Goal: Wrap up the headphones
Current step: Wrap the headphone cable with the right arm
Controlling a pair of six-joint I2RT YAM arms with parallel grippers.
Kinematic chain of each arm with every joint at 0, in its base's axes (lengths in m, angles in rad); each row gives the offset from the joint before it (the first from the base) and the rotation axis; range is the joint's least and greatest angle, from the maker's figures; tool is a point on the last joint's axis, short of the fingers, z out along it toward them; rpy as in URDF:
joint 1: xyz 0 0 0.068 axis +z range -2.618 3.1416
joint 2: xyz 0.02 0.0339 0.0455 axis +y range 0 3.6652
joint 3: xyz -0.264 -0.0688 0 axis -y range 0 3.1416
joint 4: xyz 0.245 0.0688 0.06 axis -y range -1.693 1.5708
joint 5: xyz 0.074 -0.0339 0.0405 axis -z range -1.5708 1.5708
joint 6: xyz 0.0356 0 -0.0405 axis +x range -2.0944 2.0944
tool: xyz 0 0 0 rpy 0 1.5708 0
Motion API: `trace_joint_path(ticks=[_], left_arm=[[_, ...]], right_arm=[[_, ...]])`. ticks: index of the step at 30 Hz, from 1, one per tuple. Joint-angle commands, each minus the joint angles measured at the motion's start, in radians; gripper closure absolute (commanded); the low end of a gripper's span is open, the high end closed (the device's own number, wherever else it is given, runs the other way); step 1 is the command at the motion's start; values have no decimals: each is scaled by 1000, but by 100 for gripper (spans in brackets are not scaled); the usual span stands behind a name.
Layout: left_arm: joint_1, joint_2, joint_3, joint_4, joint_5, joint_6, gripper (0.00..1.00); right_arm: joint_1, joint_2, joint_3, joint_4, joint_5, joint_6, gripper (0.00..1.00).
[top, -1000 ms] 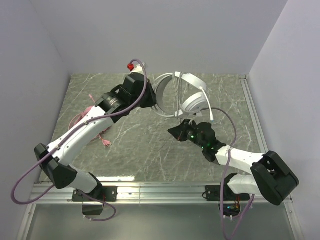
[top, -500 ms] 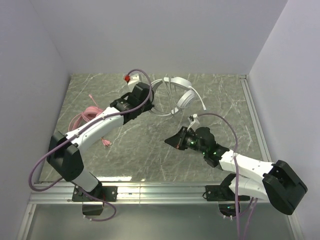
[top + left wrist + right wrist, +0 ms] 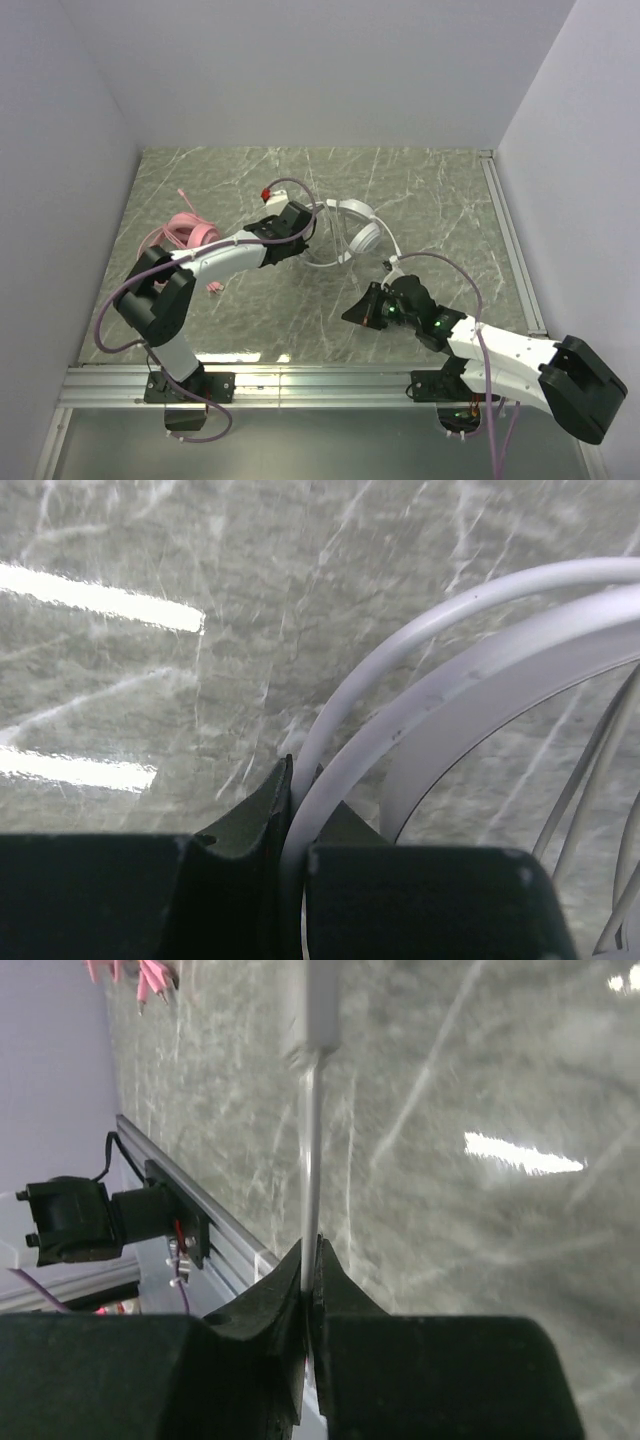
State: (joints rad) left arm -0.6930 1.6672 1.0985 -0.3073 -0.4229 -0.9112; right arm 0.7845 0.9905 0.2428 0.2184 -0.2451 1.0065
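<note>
Both arms have dropped toward the table, white headset (image 3: 358,232) with them. Your left pincer (image 3: 300,798) is clamped on its band (image 3: 450,685); your right pincer (image 3: 311,1252) is clamped on its cable (image 3: 310,1150) near the plug (image 3: 320,1000). Overtension risks the cable slipping free or straining.

The top view is bright, evenly lit from above, shadows soft on the table (image 3: 300,310). Both wrist views show white glare streaks on it, and the close headband (image 3: 470,680) and cable (image 3: 311,1160) are slightly blurred.
</note>
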Motion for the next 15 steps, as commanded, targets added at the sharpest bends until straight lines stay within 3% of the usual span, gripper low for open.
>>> trace_joint_path(ticks=[1, 8, 13, 15], left_arm=[[-34, 22, 21, 137, -134, -80, 100], [-66, 83, 21, 139, -91, -91, 100], [-71, 114, 26, 132, -82, -72, 100], [-69, 117, 23, 134, -79, -68, 100]], right_arm=[[28, -67, -40, -65, -7, 55, 91], [76, -107, -43, -194, 35, 20, 71], [107, -179, -42, -321, 93, -20, 46], [111, -197, -24, -379, 136, -34, 41]])
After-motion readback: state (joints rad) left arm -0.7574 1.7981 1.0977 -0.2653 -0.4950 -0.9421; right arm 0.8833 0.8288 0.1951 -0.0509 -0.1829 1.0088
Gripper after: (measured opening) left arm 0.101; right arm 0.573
